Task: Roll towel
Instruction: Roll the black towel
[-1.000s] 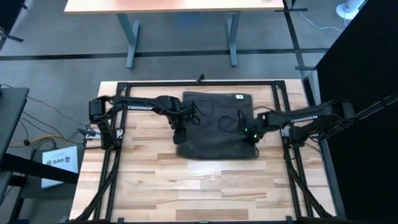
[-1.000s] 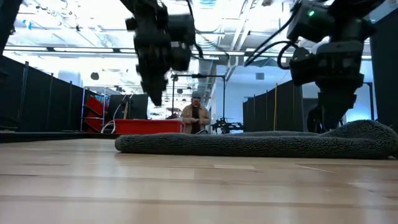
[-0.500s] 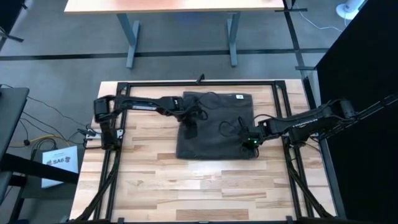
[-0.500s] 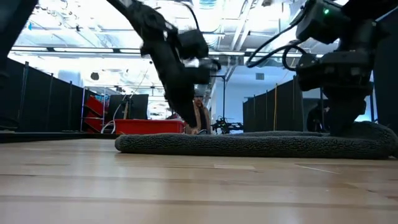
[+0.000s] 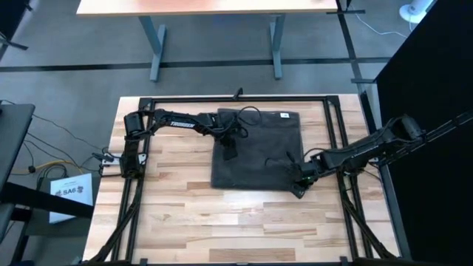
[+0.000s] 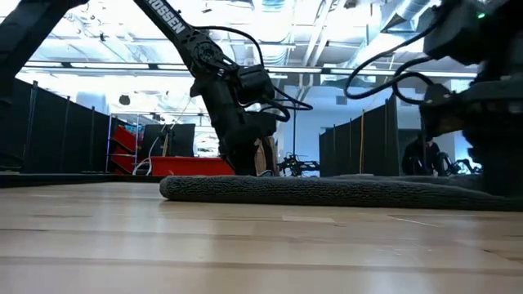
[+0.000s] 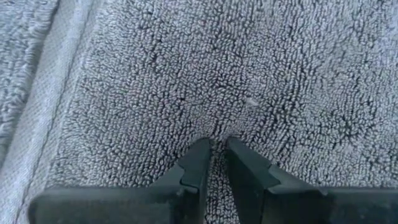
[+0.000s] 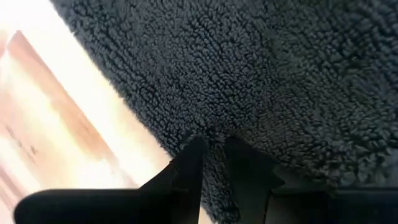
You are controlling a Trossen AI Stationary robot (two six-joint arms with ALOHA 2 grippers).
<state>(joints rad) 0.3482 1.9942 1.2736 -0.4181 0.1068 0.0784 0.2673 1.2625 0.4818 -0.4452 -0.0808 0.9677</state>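
The wooden table (image 5: 185,214) is bare in its near part. Behind that, the towel (image 5: 255,148) lies flat on the table, in the middle and a little toward the far side. It is dark grey, and a small white tag (image 5: 284,114) sits near its far edge.

The right gripper (image 5: 299,179) is at the near right corner of the towel, low on the table. In the right wrist view its two dark fingers (image 8: 189,163) are almost together, on the towel near its edge (image 8: 211,140), just beside the light wood.

The left gripper (image 5: 228,153) is farther back, on the left part of the towel, a little inside its left edge. In the left wrist view the fingers (image 7: 198,163) are close together and press into the cloth. A hemmed band (image 7: 46,106) of the towel runs beside it.

In the low view, the towel (image 6: 327,189) is a long flat strip, and the left arm (image 6: 221,90) comes down on its left end. Behind the table is a large room with dark partitions (image 6: 73,131) and a red cart (image 6: 184,166).
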